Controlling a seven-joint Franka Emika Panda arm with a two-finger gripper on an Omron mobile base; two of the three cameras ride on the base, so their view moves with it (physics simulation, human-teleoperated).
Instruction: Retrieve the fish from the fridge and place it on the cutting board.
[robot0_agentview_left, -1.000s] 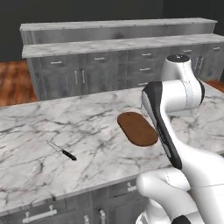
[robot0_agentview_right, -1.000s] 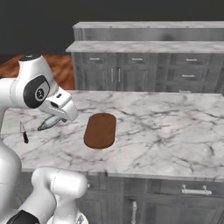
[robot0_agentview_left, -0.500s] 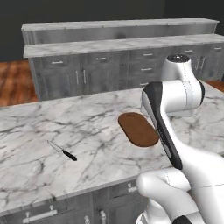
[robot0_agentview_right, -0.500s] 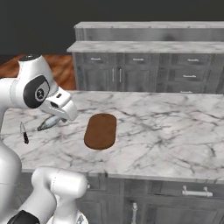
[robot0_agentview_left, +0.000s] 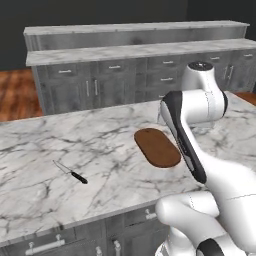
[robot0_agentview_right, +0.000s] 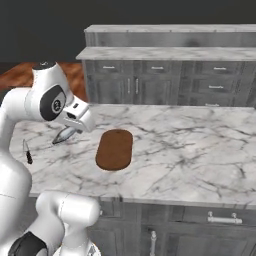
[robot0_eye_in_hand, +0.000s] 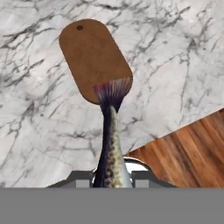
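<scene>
Fish first: slender, dark grey with pale speckled flanks and a fanned purplish tail, clamped between my gripper fingers and pointing away from me in the hand view. From the right base view it hangs above the marble counter, left of the cutting board and not touching it. In the hand view the tail overlaps the near rounded end of the board, a flat reddish-brown slab with a small hole at its far end. A black-handled knife lies well apart on the white, grey-veined marble. Past the counter edge is wooden floor. Farther back stand grey drawer cabinets under a marble top against a dark wall. No readable writing anywhere.
</scene>
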